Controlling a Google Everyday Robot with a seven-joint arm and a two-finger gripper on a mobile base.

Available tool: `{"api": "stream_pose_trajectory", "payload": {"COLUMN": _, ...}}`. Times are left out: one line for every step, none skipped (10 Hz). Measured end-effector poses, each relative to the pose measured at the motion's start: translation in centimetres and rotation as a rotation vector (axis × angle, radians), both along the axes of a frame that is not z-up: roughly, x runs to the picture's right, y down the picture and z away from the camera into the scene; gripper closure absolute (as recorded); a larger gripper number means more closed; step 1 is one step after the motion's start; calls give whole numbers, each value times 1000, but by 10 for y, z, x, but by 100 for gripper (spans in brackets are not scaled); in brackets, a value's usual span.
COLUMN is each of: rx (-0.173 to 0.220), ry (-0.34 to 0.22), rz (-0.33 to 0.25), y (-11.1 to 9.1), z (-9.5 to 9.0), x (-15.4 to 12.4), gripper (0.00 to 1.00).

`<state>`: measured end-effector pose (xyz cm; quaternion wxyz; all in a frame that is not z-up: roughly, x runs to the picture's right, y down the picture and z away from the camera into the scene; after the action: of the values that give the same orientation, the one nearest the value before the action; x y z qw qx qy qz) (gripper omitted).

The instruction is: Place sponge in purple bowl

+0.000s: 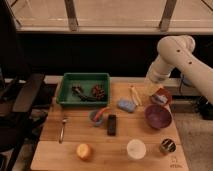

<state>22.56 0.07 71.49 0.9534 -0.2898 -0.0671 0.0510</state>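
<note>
Wooden surface (pixel 75 137), arm reaching in from the right. Gripper (pixel 158 93) high over the back right corner, at the reddish-brown bowl (pixel 166 95). How wide it stands, or whether it has anything, cannot be told.

Sponge (pixel 126 105) lies flat, pale blue face up, mid-surface, left of the gripper and up-left of the purple bowl (pixel 158 116), apart from both. Long thin yellow object (pixel 135 95) lies just behind the sponge, between it and the gripper. Purple bowl sits just in front of the reddish-brown bowl, near the right edge.

Left of the sponge: green tray (pixel 84 76), small grey-blue bowl (pixel 97 117), black block (pixel 112 125). Front edge: orange fruit (pixel 84 151), white cup (pixel 136 149), can (pixel 167 146). Utensil (pixel 62 130) near the left edge. Bare wood between sponge and purple bowl.
</note>
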Motion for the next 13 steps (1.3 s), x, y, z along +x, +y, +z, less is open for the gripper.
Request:
{"api": "stream_pose_trajectory", "payload": {"rx": 0, "ry": 1, "rz": 0, "y": 0, "z": 0, "x": 0, "gripper": 50}}
{"api": "stream_pose_trajectory", "payload": {"rx": 0, "ry": 1, "rz": 0, "y": 0, "z": 0, "x": 0, "gripper": 50}}
{"api": "stream_pose_trajectory", "payload": {"rx": 0, "ry": 0, "rz": 0, "y": 0, "z": 0, "x": 0, "gripper": 50}}
{"api": "stream_pose_trajectory", "payload": {"rx": 0, "ry": 1, "rz": 1, "y": 0, "z": 0, "x": 1, "gripper": 50}}
{"api": "stream_pose_trajectory", "payload": {"rx": 0, "ry": 1, "rz": 1, "y": 0, "z": 0, "x": 1, "gripper": 50}}
{"api": "stream_pose_trajectory", "payload": {"rx": 0, "ry": 1, "rz": 1, "y": 0, "z": 0, "x": 1, "gripper": 50}}
{"api": "stream_pose_trajectory", "payload": {"rx": 0, "ry": 1, "rz": 1, "y": 0, "z": 0, "x": 1, "gripper": 50}}
{"api": "stream_pose_trajectory", "payload": {"rx": 0, "ry": 1, "rz": 1, "y": 0, "z": 0, "x": 1, "gripper": 50}}
{"api": "stream_pose_trajectory", "payload": {"rx": 0, "ry": -3, "rz": 2, "y": 0, "z": 0, "x": 1, "gripper": 50}}
{"api": "stream_pose_trajectory", "payload": {"rx": -4, "ry": -17, "rz": -2, "y": 2, "z": 3, "x": -1, "gripper": 50}}
{"api": "stream_pose_trajectory", "payload": {"rx": -9, "ry": -33, "rz": -6, "y": 4, "z": 7, "x": -8, "gripper": 50}}
{"api": "stream_pose_trajectory", "payload": {"rx": -18, "ry": -65, "rz": -18, "y": 5, "z": 16, "x": -25, "gripper": 50}}
{"api": "stream_pose_trajectory", "payload": {"rx": -26, "ry": -85, "rz": -26, "y": 7, "z": 21, "x": -35, "gripper": 50}}
